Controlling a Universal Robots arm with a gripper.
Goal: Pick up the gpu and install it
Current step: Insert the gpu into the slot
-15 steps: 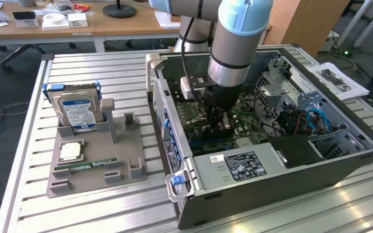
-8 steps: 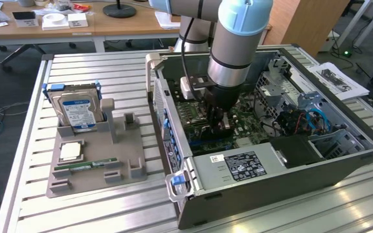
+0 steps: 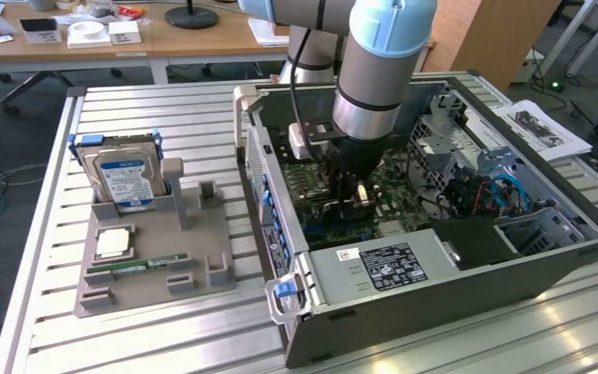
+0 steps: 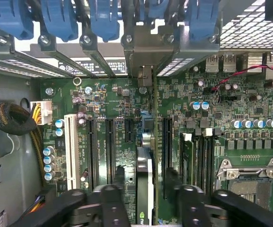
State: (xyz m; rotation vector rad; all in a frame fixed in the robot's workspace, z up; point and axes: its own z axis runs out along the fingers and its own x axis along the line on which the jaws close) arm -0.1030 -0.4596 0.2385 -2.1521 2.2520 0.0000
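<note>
- Claw [image 4: 145, 189] fingers [image 4: 103, 198] stand spread on either side of the gpu [image 4: 145, 156], with a gap between each finger and the card, so nothing is gripped.
- The gpu stands on edge in a slot of the green board [image 4: 117, 118], seen from above as a thin strip between the black slots; its metal end reaches the rear bracket wall [image 4: 146, 52] under the blue clips [image 4: 61, 19].
- Beside it on the board sit a white slot [image 4: 71, 151], a row of memory slots [image 4: 200, 156] and the bare processor socket [image 4: 247, 182].
- In the exterior view, the arm [image 3: 377, 78] reaches straight down into the open computer case [image 3: 423, 257], which lies on its side on the slatted bench [image 3: 153, 335].
- On the exterior view's left, well apart from the case, a grey holder tray [image 3: 138, 288] carries a hard drive [image 3: 122, 183] standing upright, a flat chip [image 3: 112, 243] and a green memory stick [image 3: 138, 265].
- Further off, a wooden desk [image 3: 174, 39] holds small boxes.
</note>
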